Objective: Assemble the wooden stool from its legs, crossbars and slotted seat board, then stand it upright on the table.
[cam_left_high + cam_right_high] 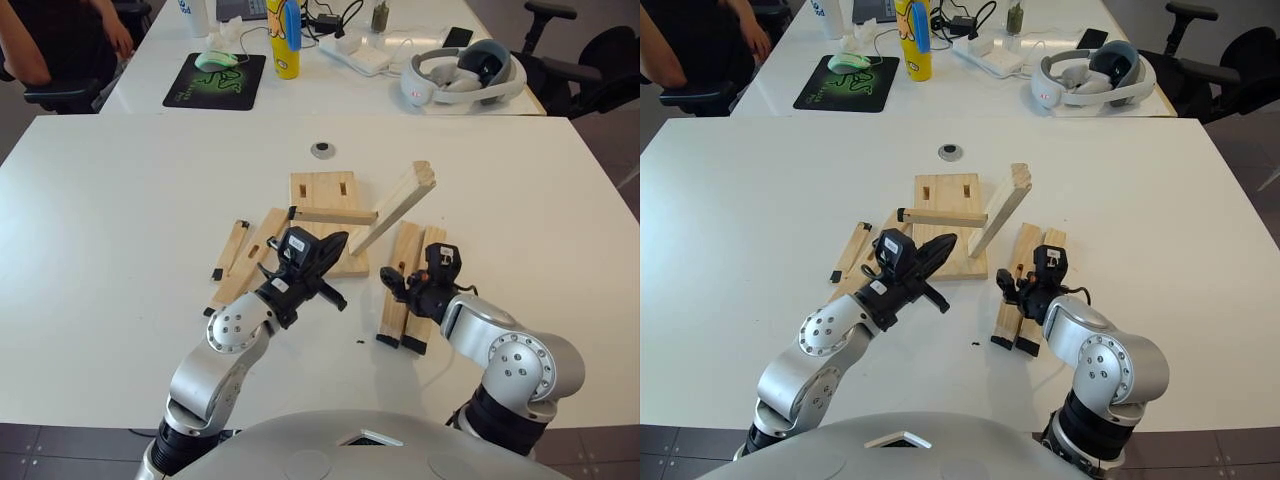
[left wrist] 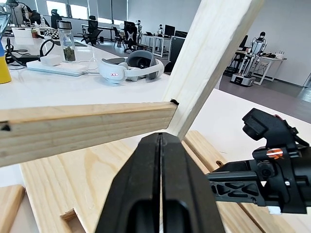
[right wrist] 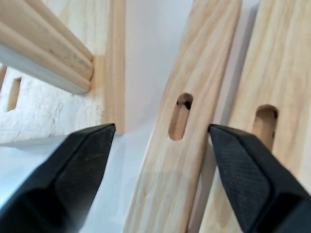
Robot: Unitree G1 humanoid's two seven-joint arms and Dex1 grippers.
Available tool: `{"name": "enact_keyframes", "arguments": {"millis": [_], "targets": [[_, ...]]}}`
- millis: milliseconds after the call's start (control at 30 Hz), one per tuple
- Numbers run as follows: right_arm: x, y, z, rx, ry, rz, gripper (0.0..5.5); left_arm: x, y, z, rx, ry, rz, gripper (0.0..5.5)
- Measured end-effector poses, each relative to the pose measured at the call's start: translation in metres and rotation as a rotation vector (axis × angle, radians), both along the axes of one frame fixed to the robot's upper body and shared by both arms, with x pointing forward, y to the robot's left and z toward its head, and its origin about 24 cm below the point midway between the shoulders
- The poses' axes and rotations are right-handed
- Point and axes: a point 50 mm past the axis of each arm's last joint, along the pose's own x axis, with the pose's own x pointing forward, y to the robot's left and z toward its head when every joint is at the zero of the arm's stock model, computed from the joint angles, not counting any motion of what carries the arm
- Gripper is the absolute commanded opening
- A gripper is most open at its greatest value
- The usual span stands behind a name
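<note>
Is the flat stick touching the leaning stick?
Touching. The left wrist view shows the end of the crossbar pressed right against the tilted leg, with no gap between them.

An open-plan office; white desks [image 1: 120,190], headset [image 1: 462,72], mouse pad [image 1: 215,80], power strip [image 1: 355,50], office chairs [image 1: 590,60].

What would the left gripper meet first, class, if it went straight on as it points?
Probably the joint where the crossbar meets the tilted leg, just beyond the left gripper; depth is uncertain.
</note>
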Motion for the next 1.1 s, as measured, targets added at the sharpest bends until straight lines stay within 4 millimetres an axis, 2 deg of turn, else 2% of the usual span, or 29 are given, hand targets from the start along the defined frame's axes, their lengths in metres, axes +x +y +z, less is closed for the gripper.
{"name": "enact_keyframes", "arguments": {"millis": [200,467,633,833,1067,1100], "targets": [[0.007,-0.006,0.002,-0.021,-0.003,0.026,3.59,-0.001,-0.001,-0.001,-0.014,0.01,0.032,0.0],[0.01,-0.01,0.004,-0.263,0.004,0.2,3.59,0.0,-0.002,-0.003,-0.018,0.012,0.041,0.0],[0.01,0.0,0.003,-0.192,-0.001,0.19,3.59,0.0,-0.002,-0.003,-0.019,0.013,0.046,0.0],[0.011,0.001,0.001,-0.159,0.011,0.151,3.59,0.0,-0.004,-0.003,-0.024,0.015,0.045,0.0],[0.011,-0.001,0.0,-0.228,0.02,0.156,3.59,0.001,-0.003,-0.003,-0.028,0.013,0.052,0.0],[0.011,0.0,0.0,-0.238,0.021,0.165,3.4,0.001,-0.003,-0.003,-0.028,0.013,0.054,0.0]]}}
